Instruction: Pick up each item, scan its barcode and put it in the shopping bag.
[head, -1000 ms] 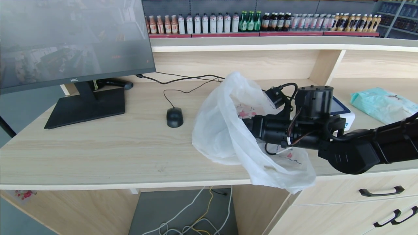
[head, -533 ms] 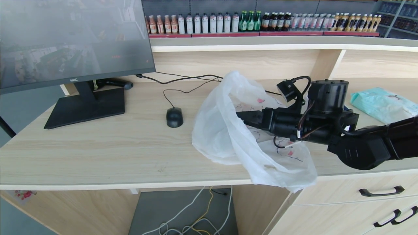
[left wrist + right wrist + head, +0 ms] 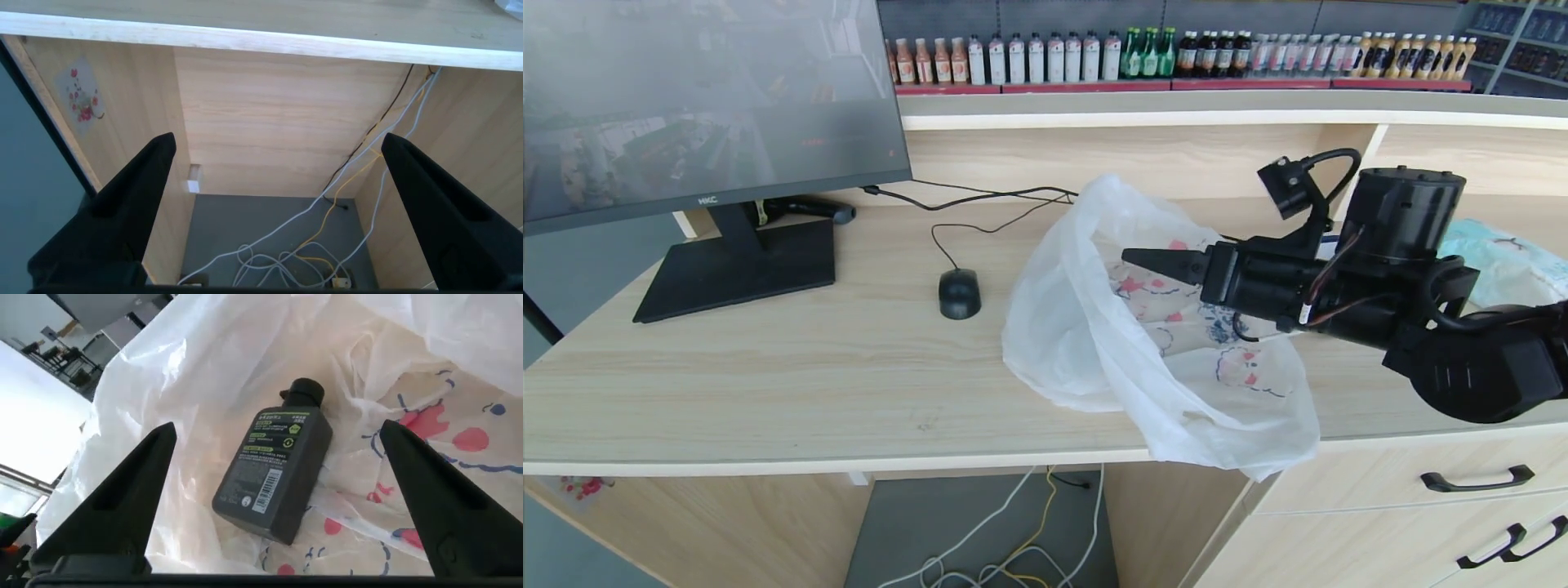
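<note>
Now the right claw (image 3: 1158,263) hangs just over the mouth of the shopping bag (image 3: 1086,343). Its two fingers are wide apart and hold nothing. Right under it a dark bottle (image 3: 274,478) with a black cap and a green label lies on its side inside the bag, barcode up. The bag is white with red and blue flowers and sags over the front edge of the desk (image 3: 768,384). Near it, on the robot's left, sits a black mouse (image 3: 959,293), and farther left a monitor (image 3: 703,98). Behind the right arm lies a soft teal pack (image 3: 1503,261), maybe wipes. The left claw (image 3: 278,143) is low, below the desk's edge, fingers apart and empty, facing loose cables (image 3: 261,265).
</note>
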